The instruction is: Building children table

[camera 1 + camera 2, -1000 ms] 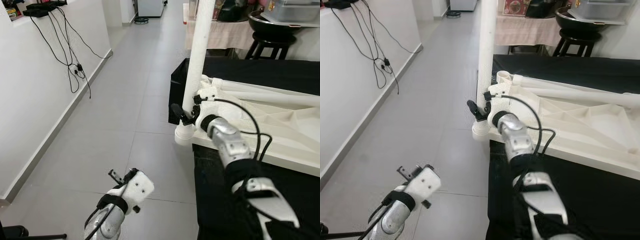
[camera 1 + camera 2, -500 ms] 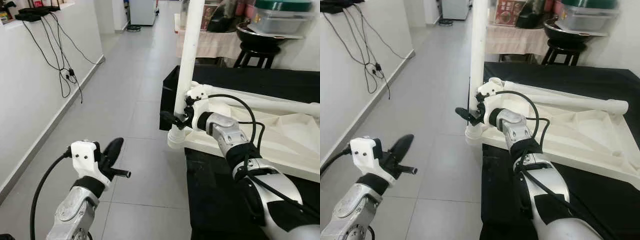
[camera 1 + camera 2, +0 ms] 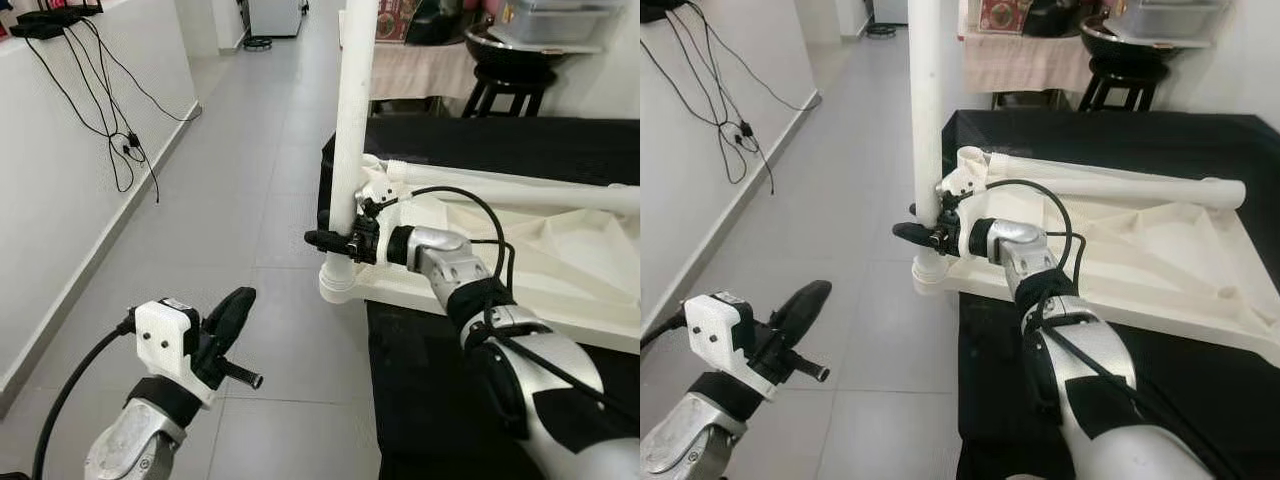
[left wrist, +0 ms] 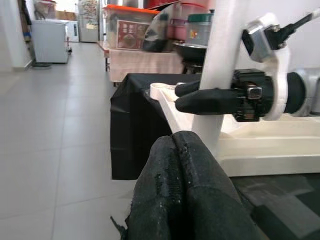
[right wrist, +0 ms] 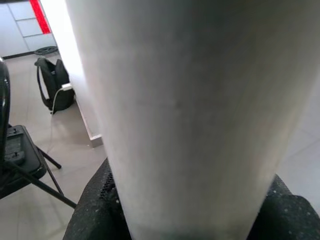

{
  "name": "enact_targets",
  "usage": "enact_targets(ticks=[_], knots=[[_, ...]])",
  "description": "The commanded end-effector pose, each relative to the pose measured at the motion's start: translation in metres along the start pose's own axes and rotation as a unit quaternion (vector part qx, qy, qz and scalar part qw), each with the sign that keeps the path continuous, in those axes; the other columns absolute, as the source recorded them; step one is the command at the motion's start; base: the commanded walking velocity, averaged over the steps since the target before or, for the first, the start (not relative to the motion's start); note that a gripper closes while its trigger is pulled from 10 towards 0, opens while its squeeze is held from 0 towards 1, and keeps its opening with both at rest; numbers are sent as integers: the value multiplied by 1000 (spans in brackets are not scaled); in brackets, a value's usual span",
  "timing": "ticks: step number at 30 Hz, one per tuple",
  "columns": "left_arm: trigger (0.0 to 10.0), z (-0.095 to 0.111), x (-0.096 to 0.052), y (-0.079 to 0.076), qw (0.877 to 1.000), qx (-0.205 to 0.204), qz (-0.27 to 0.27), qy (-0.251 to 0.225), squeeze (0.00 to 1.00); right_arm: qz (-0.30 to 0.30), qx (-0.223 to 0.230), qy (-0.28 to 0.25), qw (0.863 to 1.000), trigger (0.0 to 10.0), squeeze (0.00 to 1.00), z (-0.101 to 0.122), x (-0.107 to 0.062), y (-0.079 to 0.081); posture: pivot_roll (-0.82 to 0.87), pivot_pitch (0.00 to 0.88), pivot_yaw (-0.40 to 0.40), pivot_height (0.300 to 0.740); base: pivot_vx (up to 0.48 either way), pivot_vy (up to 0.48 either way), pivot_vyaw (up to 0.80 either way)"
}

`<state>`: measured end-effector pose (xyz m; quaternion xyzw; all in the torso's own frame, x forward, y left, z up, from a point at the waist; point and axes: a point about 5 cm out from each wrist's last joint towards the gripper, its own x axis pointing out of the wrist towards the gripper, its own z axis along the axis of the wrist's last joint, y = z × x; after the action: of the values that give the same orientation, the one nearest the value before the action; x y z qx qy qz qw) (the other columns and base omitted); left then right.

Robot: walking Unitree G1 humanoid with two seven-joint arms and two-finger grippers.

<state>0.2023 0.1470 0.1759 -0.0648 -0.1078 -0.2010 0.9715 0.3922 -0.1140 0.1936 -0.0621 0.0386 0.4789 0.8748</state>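
Observation:
A white children's table (image 3: 560,250) lies upside down on a black cloth. A white leg (image 3: 352,110) stands upright in its near corner socket (image 3: 338,283). My right gripper (image 3: 330,240) is shut on the leg just above the socket; in the right wrist view the leg (image 5: 185,100) sits between the black fingers (image 5: 95,215). A second white leg (image 3: 1120,187) lies across the upturned top. My left gripper (image 3: 232,310) is raised over the floor left of the table, shut with nothing in it. Its fingers (image 4: 180,165) point toward the leg (image 4: 225,50).
The black cloth (image 3: 440,380) hangs down over the near edge. Grey floor tiles (image 3: 250,200) run along a white wall (image 3: 60,150) with dangling cables (image 3: 120,140). A black stool (image 3: 500,95) and a cloth-covered table (image 3: 430,70) with boxes stand behind.
My left arm has come up and turned, so its gripper now points at the table. The right gripper has kept hold of the leg, which stands more upright.

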Motion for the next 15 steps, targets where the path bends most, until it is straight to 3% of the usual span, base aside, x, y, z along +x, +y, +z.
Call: enact_targets(ticks=[1,6,8,9,10,11,12,13,14,15], knots=[[10000,-5,0,1,1000,4,0,11,0,3,-9,-3,1000,0,0,3,0,-1,152,105,4,740,0,0,0],[10000,-17,-2,1,999,-24,12,38,0,-18,-21,-4,1000,0,0,-10,-23,-9,109,99,8,740,0,0,0],[10000,-22,-6,1,998,-32,13,46,0,-110,5,-9,994,0,0,-24,-28,-14,91,98,-2,740,0,0,0],[10000,-22,-6,1,998,-32,13,46,0,-110,5,-9,994,0,0,-24,-28,-14,91,98,-2,740,0,0,0],[10000,-28,-8,-1,998,-30,8,58,0,-323,66,-14,944,0,0,-45,-33,-14,77,95,-12,740,0,0,0],[10000,-28,-8,-1,998,-30,8,58,0,-323,66,-14,944,0,0,-45,-33,-14,77,95,-12,740,0,0,0],[10000,-32,-9,-2,997,-31,7,63,0,-386,96,22,917,0,0,-76,-41,23,73,100,7,740,0,0,0],[10000,-32,-9,-2,997,-31,7,63,0,-386,96,22,917,0,0,-76,-41,23,73,100,7,740,0,0,0],[10000,-35,-8,-1,997,-32,8,65,0,-418,119,44,899,0,0,-92,-55,50,25,92,26,740,0,0,0],[10000,-38,-6,0,997,-32,10,66,0,-425,133,56,894,0,0,-98,-62,67,14,76,30,740,0,0,0]])
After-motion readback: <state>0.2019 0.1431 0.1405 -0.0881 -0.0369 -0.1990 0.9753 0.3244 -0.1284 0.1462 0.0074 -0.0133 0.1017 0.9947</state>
